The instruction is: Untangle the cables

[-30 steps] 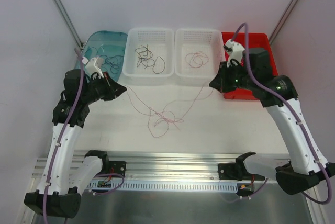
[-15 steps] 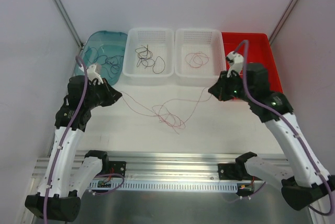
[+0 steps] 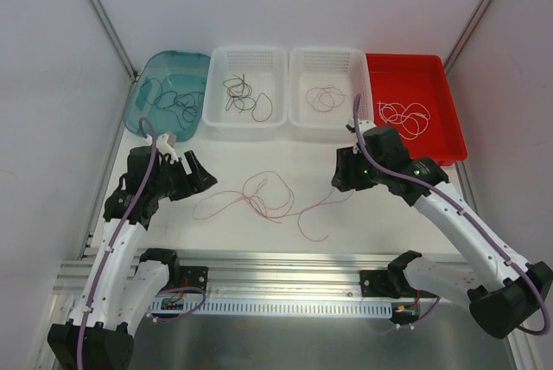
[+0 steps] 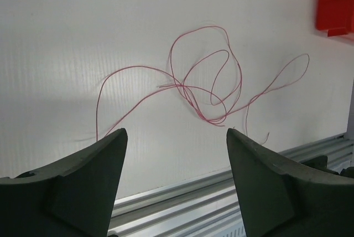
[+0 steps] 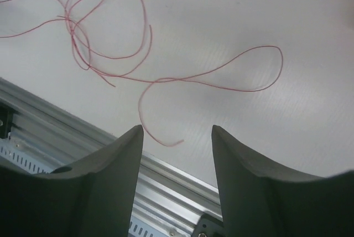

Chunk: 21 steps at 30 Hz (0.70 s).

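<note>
Thin pink cables (image 3: 257,200) lie slack on the white table in one loose knot of loops, with long ends trailing left and right. My left gripper (image 3: 204,181) stands open just left of them, holding nothing. In the left wrist view the knot (image 4: 182,86) lies beyond the gripper (image 4: 176,133). My right gripper (image 3: 339,176) is open to the right of the tangle and empty. Its wrist view shows the strand (image 5: 166,80) curling down to a free end just ahead of the gripper (image 5: 177,129).
Along the back stand a teal bin (image 3: 173,66) with dark cables, a white basket (image 3: 244,54) with dark and brown cables, a white basket (image 3: 328,55) with a pink cable, and a red tray (image 3: 441,93) with white cables. A metal rail (image 3: 285,271) runs along the near edge.
Both grippers were shut on the pink cable's ends, holding it stretched; now both have opened and drawn back toward me. The cable has dropped slack onto the table.
</note>
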Each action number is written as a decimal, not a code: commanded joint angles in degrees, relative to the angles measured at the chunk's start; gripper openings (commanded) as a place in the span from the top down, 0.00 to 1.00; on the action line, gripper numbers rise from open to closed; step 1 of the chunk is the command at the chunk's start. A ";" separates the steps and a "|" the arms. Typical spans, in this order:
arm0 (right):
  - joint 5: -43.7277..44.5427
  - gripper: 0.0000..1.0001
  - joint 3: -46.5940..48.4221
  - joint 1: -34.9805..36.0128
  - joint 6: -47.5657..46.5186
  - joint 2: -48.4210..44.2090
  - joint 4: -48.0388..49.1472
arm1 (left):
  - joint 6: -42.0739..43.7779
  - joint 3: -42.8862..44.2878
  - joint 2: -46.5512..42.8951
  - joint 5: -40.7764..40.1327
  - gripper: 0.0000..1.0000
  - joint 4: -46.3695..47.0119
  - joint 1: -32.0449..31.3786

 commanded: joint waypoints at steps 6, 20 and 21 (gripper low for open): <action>-2.10 0.42 0.10 9.00 6.36 8.93 10.59 | -5.50 -2.34 4.90 2.63 0.25 3.99 -5.27; 10.12 0.36 -5.78 19.21 22.99 22.12 13.85 | -21.67 3.10 28.37 -16.98 0.29 10.67 -31.29; 9.95 0.37 -7.09 19.38 23.52 22.38 14.20 | -22.99 3.54 29.51 -17.85 0.30 11.02 -32.43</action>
